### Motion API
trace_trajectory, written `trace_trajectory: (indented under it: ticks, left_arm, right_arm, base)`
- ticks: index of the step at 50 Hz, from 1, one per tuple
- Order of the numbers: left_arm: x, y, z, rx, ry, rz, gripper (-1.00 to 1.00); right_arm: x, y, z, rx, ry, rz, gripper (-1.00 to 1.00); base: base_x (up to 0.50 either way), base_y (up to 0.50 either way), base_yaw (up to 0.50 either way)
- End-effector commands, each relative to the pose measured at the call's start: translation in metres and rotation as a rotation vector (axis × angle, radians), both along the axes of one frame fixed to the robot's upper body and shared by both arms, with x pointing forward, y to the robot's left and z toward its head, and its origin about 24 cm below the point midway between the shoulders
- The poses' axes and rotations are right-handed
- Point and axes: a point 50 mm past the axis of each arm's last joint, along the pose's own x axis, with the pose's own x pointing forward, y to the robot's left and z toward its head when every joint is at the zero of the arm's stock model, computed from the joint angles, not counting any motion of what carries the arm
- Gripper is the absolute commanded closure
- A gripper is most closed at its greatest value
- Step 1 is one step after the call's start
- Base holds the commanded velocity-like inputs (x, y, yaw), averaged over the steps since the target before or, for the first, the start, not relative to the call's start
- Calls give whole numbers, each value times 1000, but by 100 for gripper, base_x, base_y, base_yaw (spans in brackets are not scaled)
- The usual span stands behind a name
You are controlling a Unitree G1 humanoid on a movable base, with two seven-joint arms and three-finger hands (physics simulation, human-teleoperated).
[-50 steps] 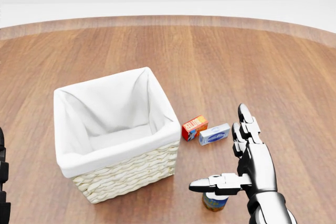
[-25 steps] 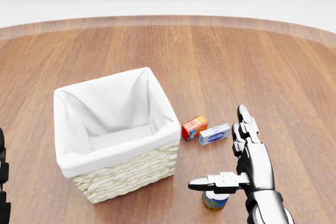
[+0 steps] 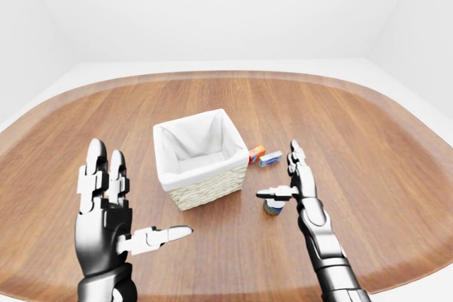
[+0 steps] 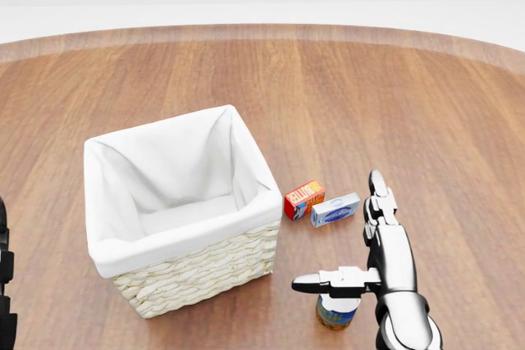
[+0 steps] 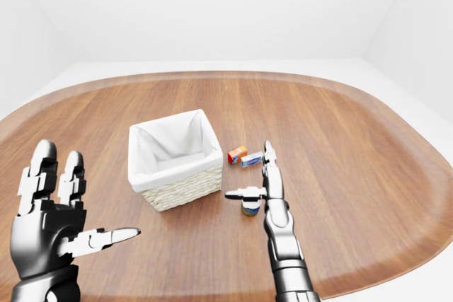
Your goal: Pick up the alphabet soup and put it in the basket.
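Glossy silver-and-black segmented five-finger left hand point(image 3: 106, 217) and right hand point(image 4: 379, 264), jointed metallic forearms.

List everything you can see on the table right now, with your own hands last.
basket: one, pale wicker with a white cloth lining, left of centre in the head view, nothing visible inside.
alphabet soup: one can, blue and orange label, at the bottom of the head view, partly hidden under the right thumb.
red box: one, red and orange, just right of the basket.
blue box: one, pale blue and white, beside the red box on its right.
table: one, brown wood, rounded edge.
right hand: open, fingers extended, above the can, not gripping it.
left hand: open, raised at the lower left of the left-eye view, holding nothing.
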Motion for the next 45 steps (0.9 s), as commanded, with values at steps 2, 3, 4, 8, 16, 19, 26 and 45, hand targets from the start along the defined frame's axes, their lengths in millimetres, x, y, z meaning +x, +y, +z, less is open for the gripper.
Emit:
trace_trajectory:
  ticks: [2, 3, 4, 8, 16, 19, 26, 45]
  left_arm:
    - [0, -1, 0, 0, 3, -4, -100]
    - [0, -1, 0, -1, 3, -4, -100]
    - [0, -1, -1, -1, 3, -5, -100]
    - [1, -2, -1, 0, 6, -7, -100]
    - [-1, -2, -1, -2, 8, -8, -100]
    - [0, -3, -2, 1, 13, -12, -100]
    - [-1, -4, -2, 4, 16, -16, -100]
    - [0, -5, -4, 3, 25, -16, -100]
  right_arm:
    - [2, -2, -19, -34, 69, -22, -100]
    - [3, -3, -18, -31, 67, -27, -100]
    - [3, -4, -17, -31, 64, -28, -100]
    - [4, -6, -21, -35, 81, -39, -100]
    - [3, -9, -32, -56, 133, -53, -100]
    - [4, -11, -36, -58, 155, -53, -100]
    - [3, -8, -60, -101, 283, -57, -100]
    - [-8, -7, -95, -184, 488, -62, -100]
  base:
    - [0, 0, 0]
    - [0, 0, 0]
    - [0, 0, 0]
    - [0, 0, 0]
    - [0, 0, 0]
    - [0, 0, 0]
    - [0, 0, 0]
    - [0, 0, 0]
